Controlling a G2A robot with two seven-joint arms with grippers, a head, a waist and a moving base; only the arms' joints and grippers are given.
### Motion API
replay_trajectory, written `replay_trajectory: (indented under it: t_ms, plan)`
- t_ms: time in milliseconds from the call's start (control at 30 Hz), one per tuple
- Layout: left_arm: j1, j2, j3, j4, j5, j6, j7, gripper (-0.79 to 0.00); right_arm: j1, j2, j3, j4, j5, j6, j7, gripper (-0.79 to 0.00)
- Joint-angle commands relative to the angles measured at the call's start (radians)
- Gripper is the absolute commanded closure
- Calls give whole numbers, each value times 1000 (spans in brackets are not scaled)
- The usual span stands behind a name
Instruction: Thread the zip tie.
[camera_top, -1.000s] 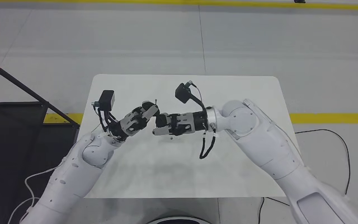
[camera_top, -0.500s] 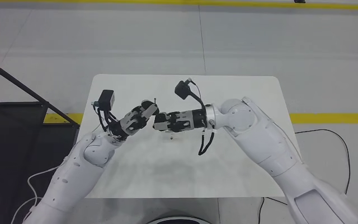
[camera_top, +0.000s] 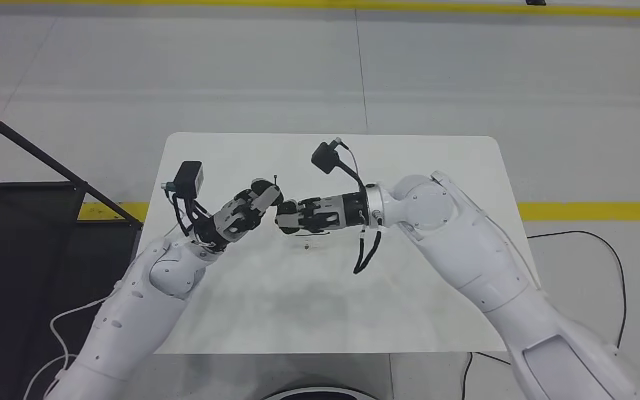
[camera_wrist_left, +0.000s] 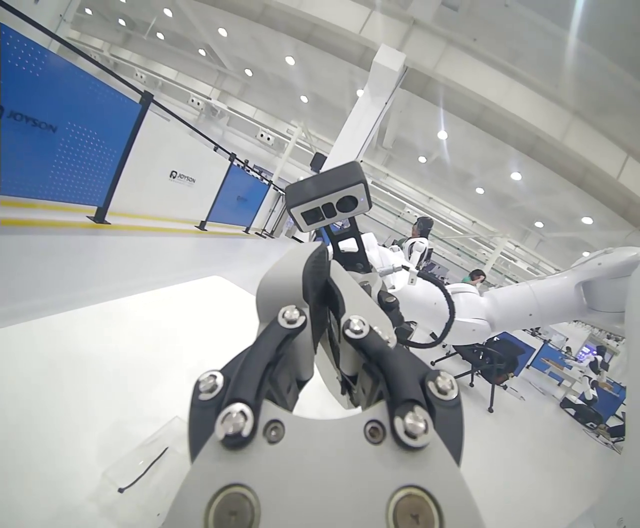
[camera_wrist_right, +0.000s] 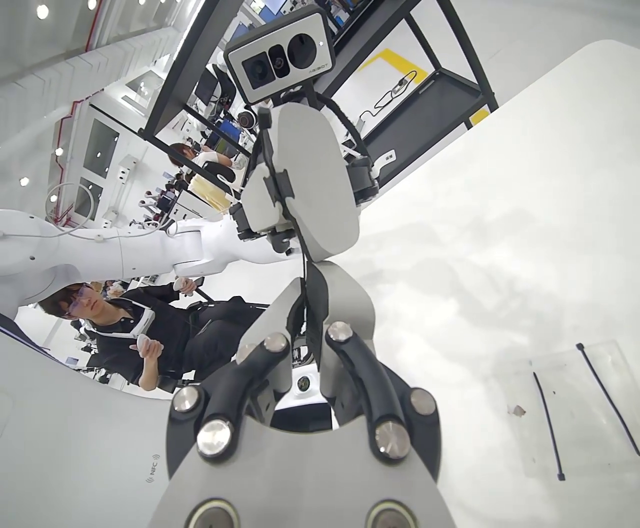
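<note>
- The right gripper (camera_top: 282, 214) has edged closer to the left gripper (camera_top: 270, 192); their tips now nearly meet above the middle of the table (camera_top: 430, 300).
- The zip tie (camera_wrist_right: 303, 257) is a thin black strand pinched tight by the left gripper's fingers, while the right gripper's are still closing.

Looks like a big robotics test hall: high white ceiling dotted with round lights (camera_wrist_left: 290, 60), blue barrier panels (camera_wrist_left: 65, 145), yellow floor lines (camera_top: 580, 211), another white humanoid robot (camera_wrist_left: 417, 247) near office chairs (camera_wrist_left: 487, 360), black steel racking (camera_wrist_right: 435, 95) beside the white table (camera_top: 450, 160)
</note>
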Motion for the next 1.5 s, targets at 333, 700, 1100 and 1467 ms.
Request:
replay_trajectory:
  t_ms: [333,700,1100,1467]
  plan:
    - [-6,-7,3,6,-60,0,-66,-157,-7,-4,17,-1,-13,-7,15,0]
    - [-20,-2,5,15,-176,0,-158,-157,-13,-8,28,-6,-17,0,31,0]
    - [-35,1,14,31,-287,0,-266,-132,-12,-16,32,6,-18,-2,46,0]
    - [-44,-1,10,39,-345,0,-329,-74,-15,-20,39,12,-19,-1,59,0]
